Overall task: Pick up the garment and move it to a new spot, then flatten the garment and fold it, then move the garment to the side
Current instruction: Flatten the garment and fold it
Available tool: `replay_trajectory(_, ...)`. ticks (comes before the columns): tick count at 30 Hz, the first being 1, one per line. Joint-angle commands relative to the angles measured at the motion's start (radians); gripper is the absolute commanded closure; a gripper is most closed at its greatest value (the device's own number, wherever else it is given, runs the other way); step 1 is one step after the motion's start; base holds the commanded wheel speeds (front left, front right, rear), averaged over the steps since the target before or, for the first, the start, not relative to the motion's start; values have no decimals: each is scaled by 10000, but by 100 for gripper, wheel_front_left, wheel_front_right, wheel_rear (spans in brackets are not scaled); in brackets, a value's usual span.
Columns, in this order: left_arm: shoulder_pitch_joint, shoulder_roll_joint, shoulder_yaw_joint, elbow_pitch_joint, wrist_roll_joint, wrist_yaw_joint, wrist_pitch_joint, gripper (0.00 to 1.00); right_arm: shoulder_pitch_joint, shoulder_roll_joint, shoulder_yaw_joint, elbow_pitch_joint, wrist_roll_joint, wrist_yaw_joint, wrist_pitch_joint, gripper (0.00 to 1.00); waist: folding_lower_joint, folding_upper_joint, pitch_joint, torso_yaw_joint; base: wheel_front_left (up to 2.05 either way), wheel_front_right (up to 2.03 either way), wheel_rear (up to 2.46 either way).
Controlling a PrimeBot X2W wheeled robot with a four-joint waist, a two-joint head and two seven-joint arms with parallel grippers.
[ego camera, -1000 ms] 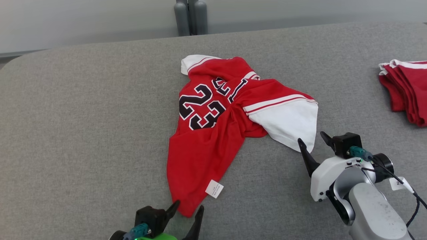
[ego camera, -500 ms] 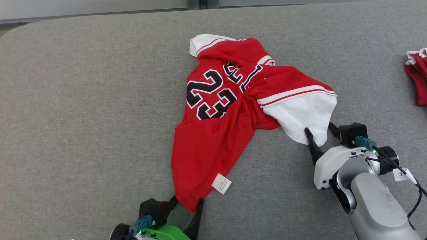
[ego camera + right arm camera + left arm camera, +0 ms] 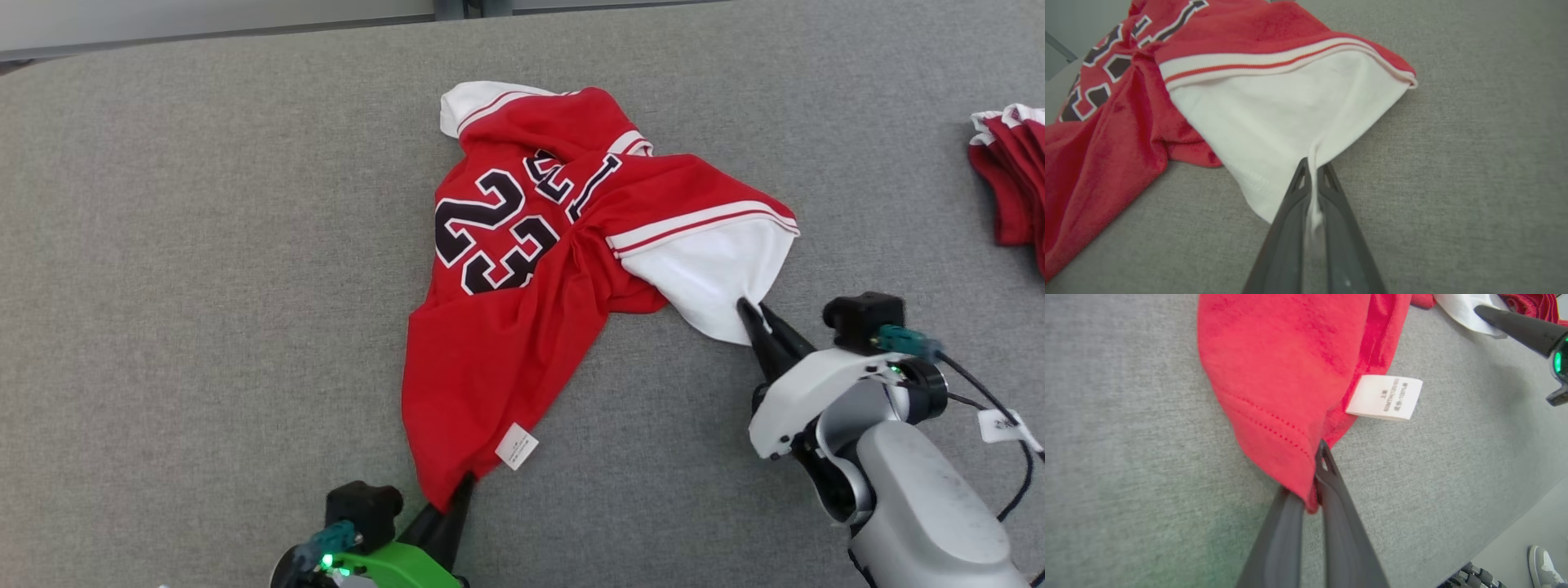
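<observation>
Crumpled red garment [image 3: 506,359] lies mid-tabletop [image 3: 204,286]. Left gripper [image 3: 459,488] fingers pinch its hem corner [image 3: 1290,457] at 7 o'clock; right gripper [image 3: 749,314] fingers pinch the white sleeve [image 3: 710,269] at 4 o'clock. Best practice: raise both grips together and level, with the cloth lightly taut.

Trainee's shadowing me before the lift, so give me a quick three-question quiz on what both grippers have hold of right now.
1. True or false: the left gripper is shut on the red hem corner of the jersey.
2. The right gripper pinches: A) the white sleeve, B) the care label, C) the folded red pile.
3. What number is printed on the jersey?
Key: 1 true; 2 A; 3 23.
</observation>
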Motion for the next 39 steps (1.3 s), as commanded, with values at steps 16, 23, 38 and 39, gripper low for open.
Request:
replay_trajectory(16,-2423,2794,3402,-8846,-3251,239,2798,100,-916,-2011,-4551,-9160,5343,13,2944,100,0,0,725,-793,0,0,0)
replay_trajectory(23,-8259,3455,3172,-5424,-3540,307,4342,100,-5990,-1601,-4126,-6187,3631,12,4577,100,0,0,2072,-851,0,0,0)
replay_trajectory(38,-15100,2850,2320,1979,-938,409,882,100,-13068,1229,-3833,1223,725,12,354,100,0,0,3051,-2079,0,0,0)
replay_trajectory(39,-15099,2830,2332,2230,-971,356,726,100,-13057,1240,-3703,1357,900,12,199,100,0,0,3117,-2120,0,0,0)
